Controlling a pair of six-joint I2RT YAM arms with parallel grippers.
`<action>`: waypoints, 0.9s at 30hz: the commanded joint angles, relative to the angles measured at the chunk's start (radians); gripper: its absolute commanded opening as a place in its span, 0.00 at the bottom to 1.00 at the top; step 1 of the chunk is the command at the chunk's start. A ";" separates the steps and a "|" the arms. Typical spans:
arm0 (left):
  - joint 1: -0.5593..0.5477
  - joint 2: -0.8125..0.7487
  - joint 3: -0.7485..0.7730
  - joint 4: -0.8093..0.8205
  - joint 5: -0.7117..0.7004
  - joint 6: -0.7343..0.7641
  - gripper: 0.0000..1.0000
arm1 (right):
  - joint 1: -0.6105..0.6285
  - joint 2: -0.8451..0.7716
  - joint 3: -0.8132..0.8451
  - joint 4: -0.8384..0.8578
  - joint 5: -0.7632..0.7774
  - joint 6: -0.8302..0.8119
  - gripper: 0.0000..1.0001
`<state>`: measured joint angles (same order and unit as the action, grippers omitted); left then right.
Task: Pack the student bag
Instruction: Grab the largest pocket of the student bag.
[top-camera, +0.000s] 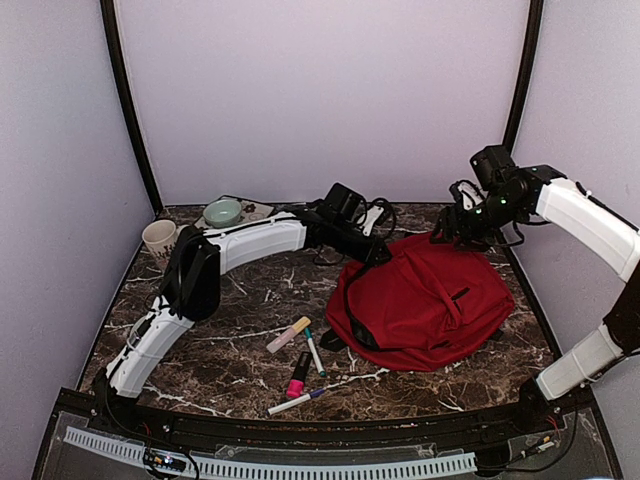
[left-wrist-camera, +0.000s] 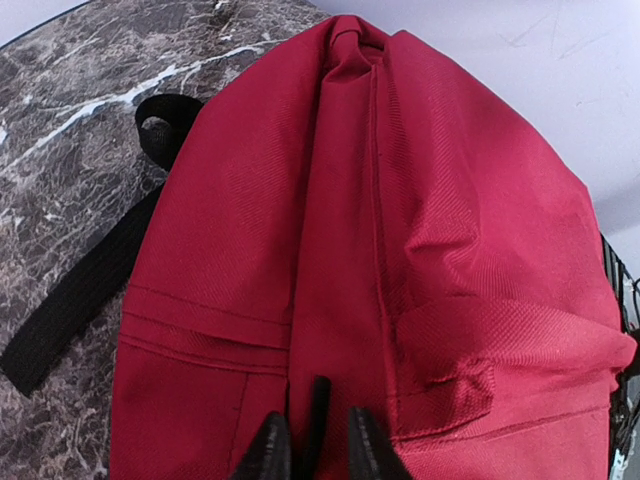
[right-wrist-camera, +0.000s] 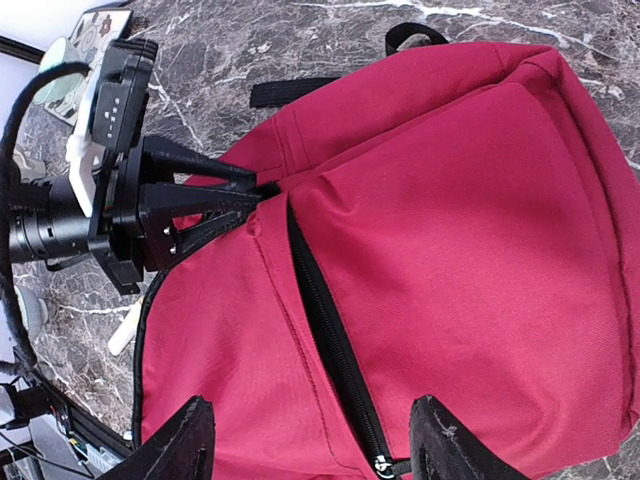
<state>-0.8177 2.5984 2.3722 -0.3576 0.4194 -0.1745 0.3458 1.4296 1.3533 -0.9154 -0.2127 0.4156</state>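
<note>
One left pincer (left-wrist-camera: 314, 425) pinching the student bag (top-camera: 425, 300) (exact hold hidden), one right pincer (right-wrist-camera: 314, 405) spread wide

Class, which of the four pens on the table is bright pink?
The stubby black-capped marker, lying between the teal-tipped pen and the purple-tipped pen.

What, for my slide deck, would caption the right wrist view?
Left pincer nips the red student bag beside its zip while the open right pincer hovers above.

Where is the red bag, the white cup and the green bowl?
red bag (top-camera: 430, 300), top view, middle of its front.
white cup (top-camera: 160, 246), top view, its side wall.
green bowl (top-camera: 222, 213), top view, its inside.
</note>
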 joint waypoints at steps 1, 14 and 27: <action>-0.023 -0.016 0.013 -0.044 -0.071 0.037 0.19 | -0.024 0.003 -0.007 0.006 -0.020 -0.036 0.67; -0.021 -0.155 -0.082 -0.033 -0.174 0.035 0.00 | -0.040 -0.008 -0.022 0.045 -0.013 -0.009 0.65; -0.021 -0.256 -0.143 -0.074 -0.149 -0.014 0.00 | -0.040 0.030 -0.042 0.230 -0.124 0.014 0.65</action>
<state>-0.8391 2.4313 2.2501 -0.4030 0.2497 -0.1688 0.3099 1.4326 1.3178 -0.7734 -0.2741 0.4240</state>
